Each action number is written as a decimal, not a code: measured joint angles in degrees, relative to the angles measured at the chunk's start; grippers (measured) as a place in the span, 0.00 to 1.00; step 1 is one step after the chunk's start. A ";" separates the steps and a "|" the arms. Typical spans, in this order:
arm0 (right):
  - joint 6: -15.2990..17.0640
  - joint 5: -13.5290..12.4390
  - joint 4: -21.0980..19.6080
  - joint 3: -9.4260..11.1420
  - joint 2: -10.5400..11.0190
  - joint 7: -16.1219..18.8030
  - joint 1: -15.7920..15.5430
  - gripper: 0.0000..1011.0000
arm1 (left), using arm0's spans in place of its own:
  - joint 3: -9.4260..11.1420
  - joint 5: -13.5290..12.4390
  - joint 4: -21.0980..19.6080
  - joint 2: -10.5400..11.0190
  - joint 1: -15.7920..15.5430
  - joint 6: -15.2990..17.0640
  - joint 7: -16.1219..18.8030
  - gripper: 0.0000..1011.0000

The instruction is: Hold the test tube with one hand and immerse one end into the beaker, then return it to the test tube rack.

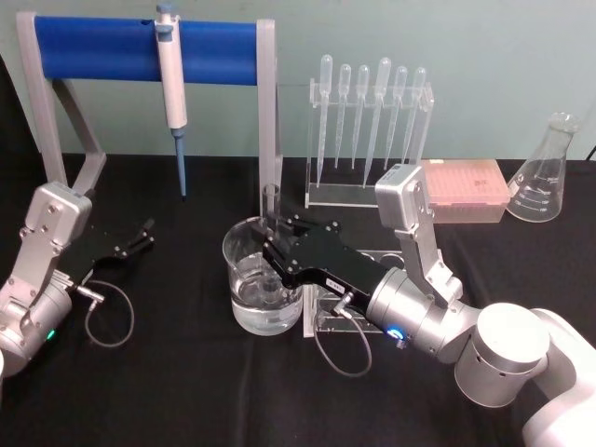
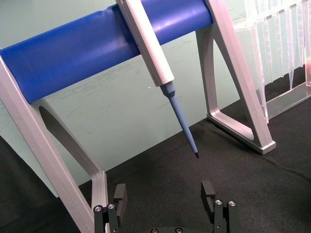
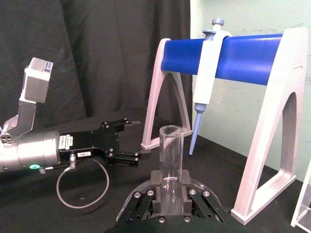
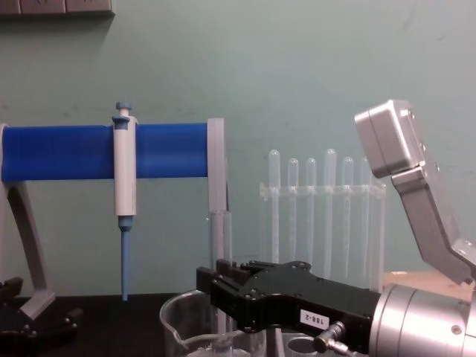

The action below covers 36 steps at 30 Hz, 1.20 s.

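My right gripper (image 1: 272,244) is shut on the test tube (image 1: 271,203), a clear glass tube held upright with its open rim up. The tube's lower end reaches down inside the beaker (image 1: 244,307), a wide glass beaker part full of clear liquid at the table's middle. From the chest the tube (image 4: 221,238) rises above the black right gripper (image 4: 223,297), with the beaker's rim (image 4: 175,316) below. In the right wrist view the tube (image 3: 170,150) stands clamped between the gripper's (image 3: 170,191) pads. My left gripper (image 1: 140,237) rests open at the left, well away; its fingers (image 2: 208,191) stand wide apart.
A blue-barred stand (image 1: 112,51) holding a pipettor (image 1: 171,84) stands behind at the left. Behind the beaker is a clear rack of plastic pipettes (image 1: 371,121), a pink tip box (image 1: 464,189) and a conical flask (image 1: 548,172). A clear holed rack (image 1: 328,312) lies under my right arm.
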<state>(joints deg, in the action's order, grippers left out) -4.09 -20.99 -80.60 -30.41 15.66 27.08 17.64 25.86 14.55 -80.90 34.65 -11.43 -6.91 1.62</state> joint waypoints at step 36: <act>2.88 -1.19 -12.07 3.39 2.18 -1.32 -0.52 0.22 | 0.00 0.00 0.00 0.00 0.00 0.00 0.00 0.99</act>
<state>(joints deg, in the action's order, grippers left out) -1.21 -22.18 -92.67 -27.02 17.84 25.77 17.12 25.86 14.55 -80.90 34.65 -11.43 -6.90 1.62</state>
